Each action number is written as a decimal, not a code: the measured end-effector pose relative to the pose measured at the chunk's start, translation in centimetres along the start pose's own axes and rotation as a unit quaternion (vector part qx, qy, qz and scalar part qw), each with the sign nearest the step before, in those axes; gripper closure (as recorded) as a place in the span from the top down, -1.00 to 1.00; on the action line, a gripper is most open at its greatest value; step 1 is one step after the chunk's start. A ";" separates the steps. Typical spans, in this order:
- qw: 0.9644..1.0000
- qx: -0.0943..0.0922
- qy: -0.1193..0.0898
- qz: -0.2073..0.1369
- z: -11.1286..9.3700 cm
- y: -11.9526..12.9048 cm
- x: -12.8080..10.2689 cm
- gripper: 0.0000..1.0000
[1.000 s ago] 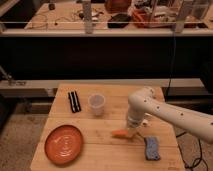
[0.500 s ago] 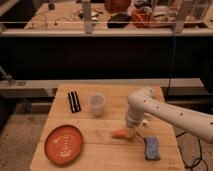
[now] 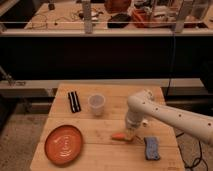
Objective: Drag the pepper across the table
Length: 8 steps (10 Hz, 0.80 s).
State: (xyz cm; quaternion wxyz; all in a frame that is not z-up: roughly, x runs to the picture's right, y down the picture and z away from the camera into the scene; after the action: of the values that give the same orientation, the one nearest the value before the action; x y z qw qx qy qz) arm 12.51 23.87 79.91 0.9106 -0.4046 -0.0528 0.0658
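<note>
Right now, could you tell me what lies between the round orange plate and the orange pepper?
Only bare wooden table separates the round orange plate and the orange pepper in the camera view; the gripper is down at the pepper.

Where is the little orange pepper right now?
In the camera view, the pepper lies on the table, right of centre, between the orange plate and the blue sponge, with the gripper at its right end.

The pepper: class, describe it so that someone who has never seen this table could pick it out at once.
Start at the wooden table and go to its front half, right of centre, where the white arm's tool hangs low. The pepper lies at the tool's tip, between the round orange plate and the blue sponge. It alone is small, slim and orange, lying flat.
</note>
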 end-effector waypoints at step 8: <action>1.000 -0.006 0.001 -0.020 1.1 1.6 0.3 -1.00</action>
State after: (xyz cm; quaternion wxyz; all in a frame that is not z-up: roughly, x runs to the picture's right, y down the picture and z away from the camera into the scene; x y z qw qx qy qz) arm 12.49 25.82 79.45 0.9094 -0.4088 -0.0608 0.0469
